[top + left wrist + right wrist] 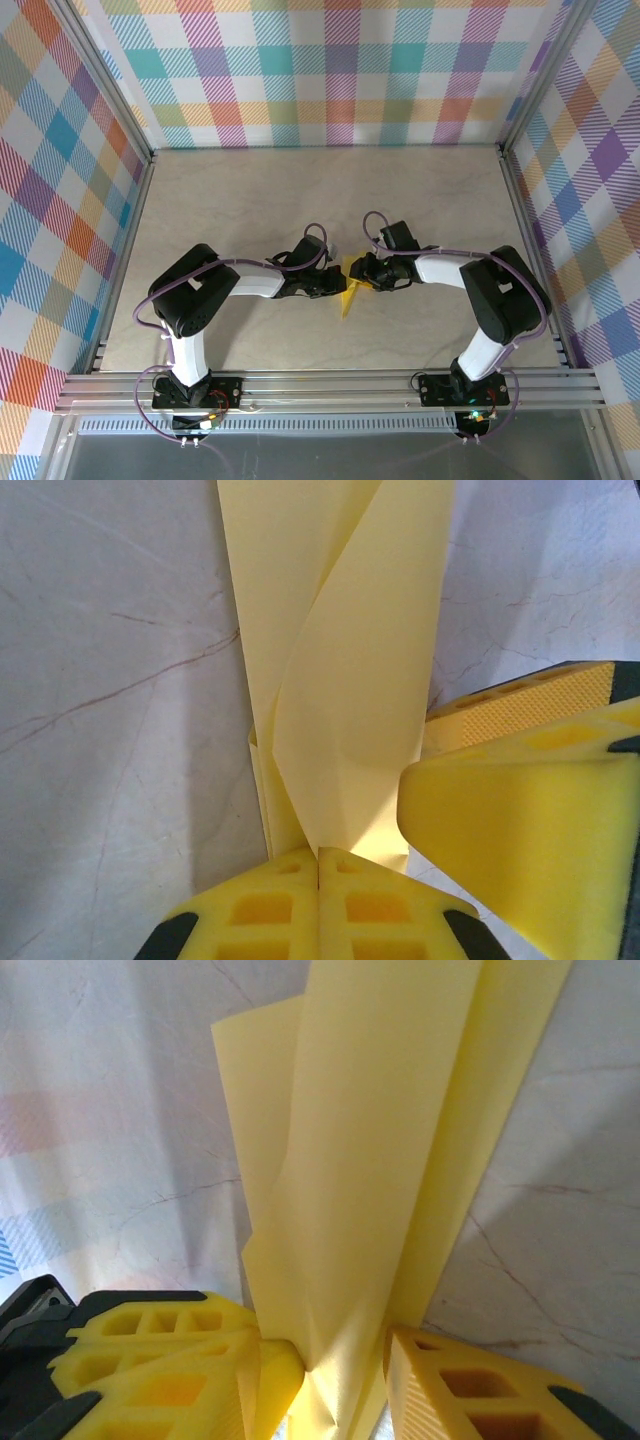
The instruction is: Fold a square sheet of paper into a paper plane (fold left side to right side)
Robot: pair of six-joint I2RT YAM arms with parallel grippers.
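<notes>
Between both arms, creased yellow paper plane [350, 287]

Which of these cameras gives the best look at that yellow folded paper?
The left wrist view: the paper plane appears large, its overlapping folds and creases clear. The right wrist view is also close, showing long layered flaps. From overhead it is a small sliver between the arms.

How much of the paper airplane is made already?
A good part looks done: the yellow paper is already a narrow folded strip with layered flaps. Right now the left gripper is shut on one end, and the paper's folds run between the right gripper's partly open fingers. Finished wings can't be seen, so the last folds and setting it down seem left.
</notes>
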